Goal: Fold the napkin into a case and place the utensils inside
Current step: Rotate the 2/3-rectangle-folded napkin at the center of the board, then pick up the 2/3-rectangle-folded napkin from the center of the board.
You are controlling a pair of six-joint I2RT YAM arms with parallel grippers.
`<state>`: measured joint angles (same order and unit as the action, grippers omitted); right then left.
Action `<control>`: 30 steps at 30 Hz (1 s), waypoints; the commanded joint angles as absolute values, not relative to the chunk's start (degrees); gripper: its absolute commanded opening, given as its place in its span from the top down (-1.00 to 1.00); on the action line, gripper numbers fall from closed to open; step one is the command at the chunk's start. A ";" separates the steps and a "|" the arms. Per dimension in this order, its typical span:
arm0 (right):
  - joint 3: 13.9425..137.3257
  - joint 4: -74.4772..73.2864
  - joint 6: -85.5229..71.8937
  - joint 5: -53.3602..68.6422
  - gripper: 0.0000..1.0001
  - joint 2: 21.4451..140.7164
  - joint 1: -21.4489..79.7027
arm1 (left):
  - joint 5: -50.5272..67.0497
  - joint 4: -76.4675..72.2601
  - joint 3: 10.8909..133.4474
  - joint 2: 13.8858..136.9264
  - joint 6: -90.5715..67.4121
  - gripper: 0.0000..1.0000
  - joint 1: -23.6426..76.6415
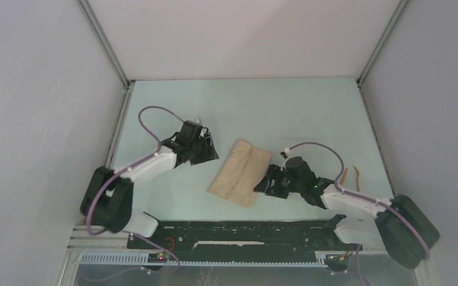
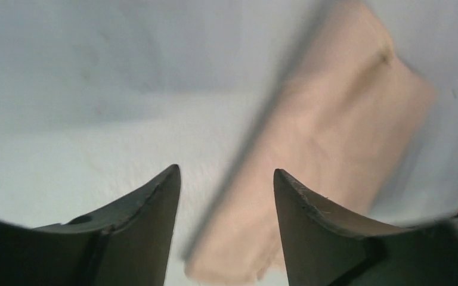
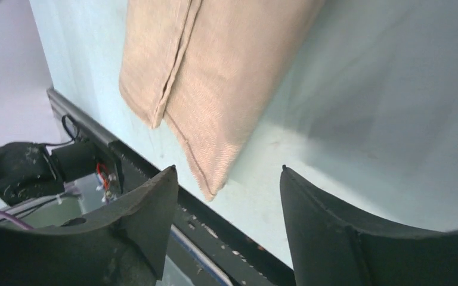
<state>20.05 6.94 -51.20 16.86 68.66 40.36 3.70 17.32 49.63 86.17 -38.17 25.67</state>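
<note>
Lying at nine o'clock of the spread, empty right claw (image 1: 262, 183), the napkin (image 1: 240, 173) runs one-to-seven; left claw (image 1: 210, 150), also spread, sits farther

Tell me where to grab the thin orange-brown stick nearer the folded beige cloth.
Take the stick at mid-length from straight above, closing across its thin width: it lies flat on the table, apart from its twin. Use the right gripper.

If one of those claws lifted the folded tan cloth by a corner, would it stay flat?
It would probably droop: the folded napkin lies limp and flat, its layered edges soft in the right wrist view. The folds would likely fall open, since nothing visibly holds them. Pushed, it may bunch rather than slide whole.
</note>
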 commanded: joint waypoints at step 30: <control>22.94 -16.57 -31.92 26.20 -0.49 55.26 8.70 | -20.89 49.04 78.14 114.71 -35.65 0.01 72.95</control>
